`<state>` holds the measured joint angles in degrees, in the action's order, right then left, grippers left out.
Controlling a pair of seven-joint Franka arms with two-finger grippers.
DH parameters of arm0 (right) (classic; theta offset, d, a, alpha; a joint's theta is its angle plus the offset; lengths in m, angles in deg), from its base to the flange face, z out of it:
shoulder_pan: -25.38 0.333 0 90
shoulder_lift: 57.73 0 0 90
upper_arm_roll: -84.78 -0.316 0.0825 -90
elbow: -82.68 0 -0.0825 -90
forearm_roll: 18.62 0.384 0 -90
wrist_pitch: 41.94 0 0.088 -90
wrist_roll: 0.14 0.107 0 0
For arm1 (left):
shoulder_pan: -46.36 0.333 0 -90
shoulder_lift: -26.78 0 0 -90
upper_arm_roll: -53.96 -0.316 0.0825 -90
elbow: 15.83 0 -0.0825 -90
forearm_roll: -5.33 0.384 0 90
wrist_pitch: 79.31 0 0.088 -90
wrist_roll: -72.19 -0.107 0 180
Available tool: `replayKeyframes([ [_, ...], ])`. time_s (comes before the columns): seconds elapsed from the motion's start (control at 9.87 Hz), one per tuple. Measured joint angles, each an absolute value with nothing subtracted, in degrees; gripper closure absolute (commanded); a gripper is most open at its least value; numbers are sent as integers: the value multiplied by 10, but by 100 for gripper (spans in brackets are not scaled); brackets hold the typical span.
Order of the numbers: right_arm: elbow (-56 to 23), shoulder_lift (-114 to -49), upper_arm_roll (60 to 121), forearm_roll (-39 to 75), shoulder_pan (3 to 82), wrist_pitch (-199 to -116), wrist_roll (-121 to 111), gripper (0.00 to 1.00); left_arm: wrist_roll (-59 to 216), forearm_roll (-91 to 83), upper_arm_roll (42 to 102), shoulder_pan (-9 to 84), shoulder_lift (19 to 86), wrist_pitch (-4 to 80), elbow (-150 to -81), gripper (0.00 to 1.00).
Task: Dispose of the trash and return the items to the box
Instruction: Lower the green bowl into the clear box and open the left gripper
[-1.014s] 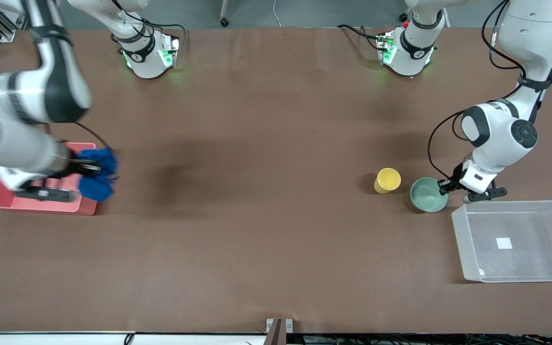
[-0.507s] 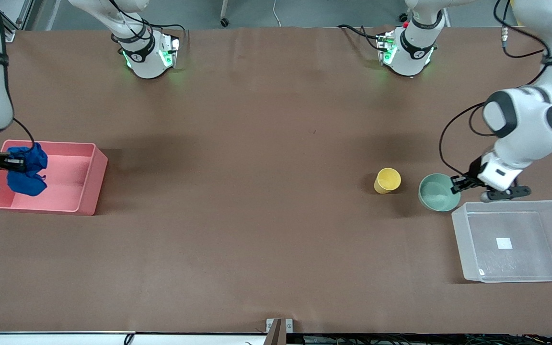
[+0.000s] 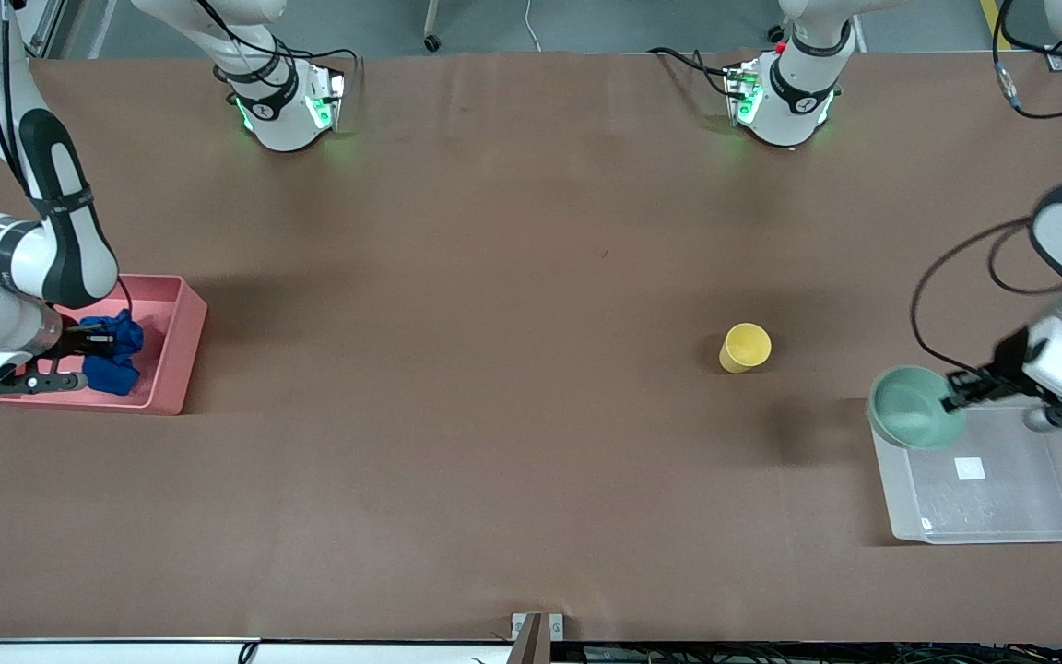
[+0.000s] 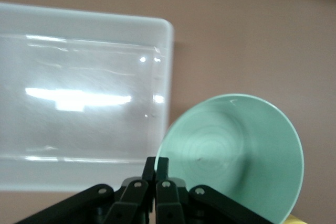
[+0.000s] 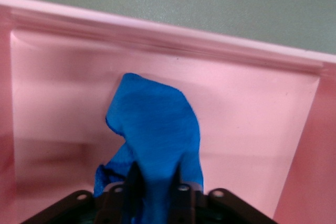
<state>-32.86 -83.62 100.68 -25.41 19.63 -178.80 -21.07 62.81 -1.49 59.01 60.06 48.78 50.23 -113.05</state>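
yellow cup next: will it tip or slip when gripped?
The yellow cup stands upright, alone on the table, and looks like thin plastic, so probably light. A sideways nudge may tip or slide it. Its smooth wall may slip; pinching the rim seems safer.

1. My left gripper (image 3: 955, 400) now carries the mint-green bowl (image 3: 914, 420) off the table, away from the yellow cup (image 3: 745, 348), over the clear box's (image 3: 992, 521) corner.
2. My right gripper (image 3: 100, 345) now sits lower, holding the blue trash (image 3: 112, 371) inside the pink bin (image 3: 182, 349).

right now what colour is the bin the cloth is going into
Pink bin, plainest in the right wrist view, with the deep blue cloth over it.
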Motion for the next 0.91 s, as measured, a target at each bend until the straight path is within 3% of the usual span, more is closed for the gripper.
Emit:
replayKeyframes([
  [0.2,-319,-821,1006,-254,198,-1770,-211,0,607,26,590,642,584,502,-1027,100],
  [0.41,-289,-750,1002,-209,203,-1678,-204,0,606,37,590,659,662,502,-954,100],
  [0.61,-260,-655,983,-174,203,-1577,-165,0,606,38,589,671,716,512,-921,98],
  [0.91,-205,-577,900,-173,205,-1433,-24,0,610,38,590,679,750,518,-917,83],
])
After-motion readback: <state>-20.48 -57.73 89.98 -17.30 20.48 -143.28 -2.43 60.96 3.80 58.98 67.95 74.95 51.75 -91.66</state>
